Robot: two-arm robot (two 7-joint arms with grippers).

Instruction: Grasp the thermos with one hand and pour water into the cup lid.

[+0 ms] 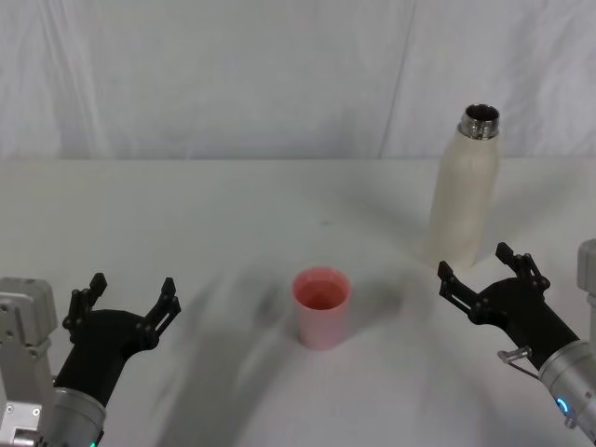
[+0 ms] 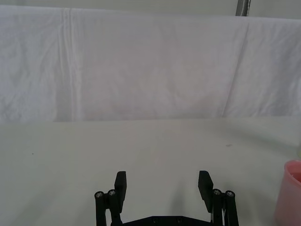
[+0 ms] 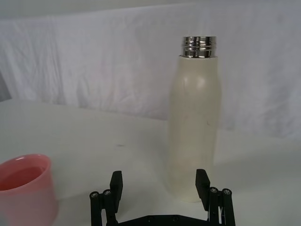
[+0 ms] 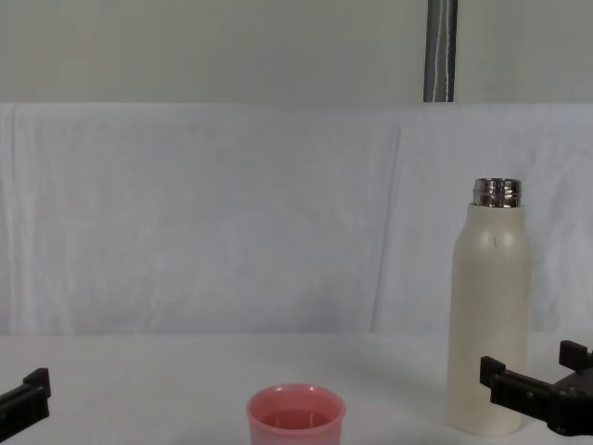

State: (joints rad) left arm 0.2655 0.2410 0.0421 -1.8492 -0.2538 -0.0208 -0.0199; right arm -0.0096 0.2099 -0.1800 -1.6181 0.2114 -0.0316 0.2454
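Observation:
The thermos (image 1: pixel 466 191) (image 3: pixel 194 122) (image 4: pixel 490 320), a tall cream-white bottle with an uncapped steel neck, stands upright at the right of the table. The cup lid (image 1: pixel 322 306) (image 3: pixel 24 188) (image 4: pixel 296 419) (image 2: pixel 290 193), a small pink cup, sits near the table's middle. My right gripper (image 1: pixel 477 263) (image 3: pixel 160 184) (image 4: pixel 533 371) is open just in front of the thermos base, not touching it. At the near left my left gripper (image 1: pixel 132 291) (image 2: pixel 162 184) is open with nothing between its fingers, well left of the cup lid.
A white cloth hangs as a backdrop behind the table. A grey metal pole (image 4: pixel 440 51) rises behind the backdrop.

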